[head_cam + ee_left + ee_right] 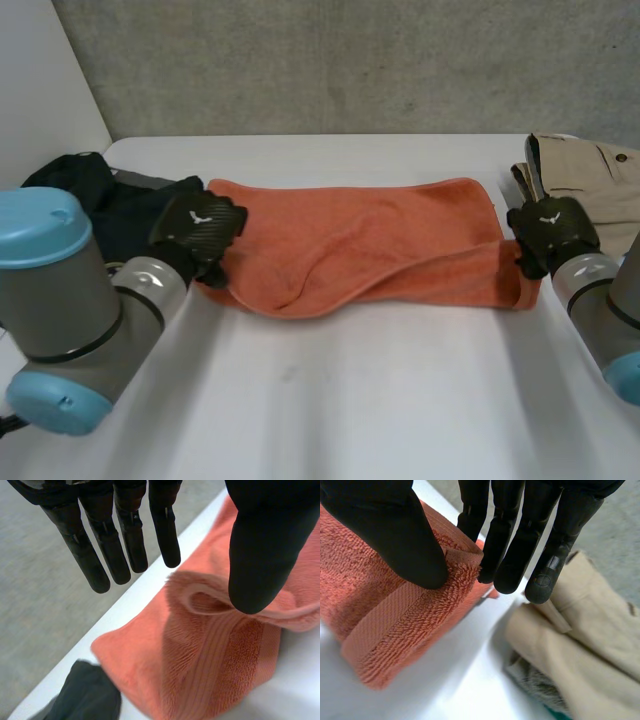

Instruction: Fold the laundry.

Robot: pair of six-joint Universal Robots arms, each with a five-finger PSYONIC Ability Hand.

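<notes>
Towel [370, 250] between left hand [198, 228], right hand [548, 232]

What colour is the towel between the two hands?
Orange; the towel shows best in the head view.

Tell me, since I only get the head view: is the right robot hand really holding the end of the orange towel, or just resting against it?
Observer: Holding it. Its wrist view shows the right robot hand pinching a raised fold of the orange towel between its thumb and fingers.
Operator: Is the left one doing the same?
Observer: No. The left robot hand is open, its fingers straight and apart from the thumb, whose tip is at a curled hem of the towel.
Operator: Is anything tucked in the beige clothes?
Observer: Some greyish fabric peeks out from under the beige garment, beside the right robot hand's fingertips.
</notes>
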